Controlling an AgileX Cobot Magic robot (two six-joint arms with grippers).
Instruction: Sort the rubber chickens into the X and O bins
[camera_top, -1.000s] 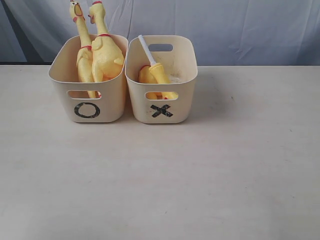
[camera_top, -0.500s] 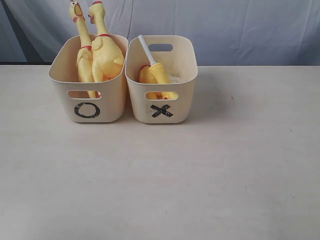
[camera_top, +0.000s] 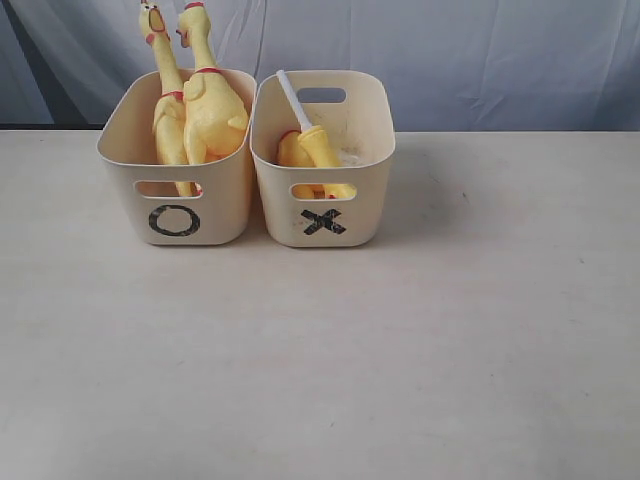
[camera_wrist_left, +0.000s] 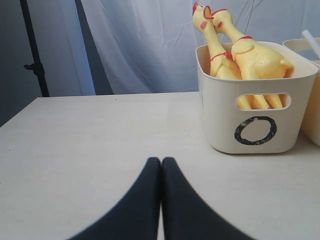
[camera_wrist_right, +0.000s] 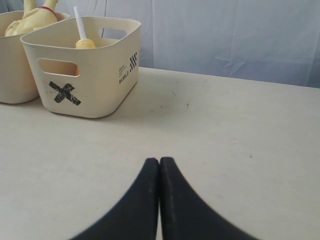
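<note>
Two long rubber chickens (camera_top: 205, 105) stand in the O bin (camera_top: 172, 215) at the left. Their necks rise past its far rim, likely because they are too long to lie inside. The stick chicken (camera_top: 320, 148) rests in the X bin (camera_top: 322, 225), just beside on the right, with its white stick slanting above the rim and a second yellow body (camera_top: 291, 150) next to it. The left tool (camera_wrist_left: 161, 167) and right tool (camera_wrist_right: 159, 167) are pinched together and empty, low over the tabletop (camera_top: 400, 350) and apart from the bins. Sorting looks finished.
</note>
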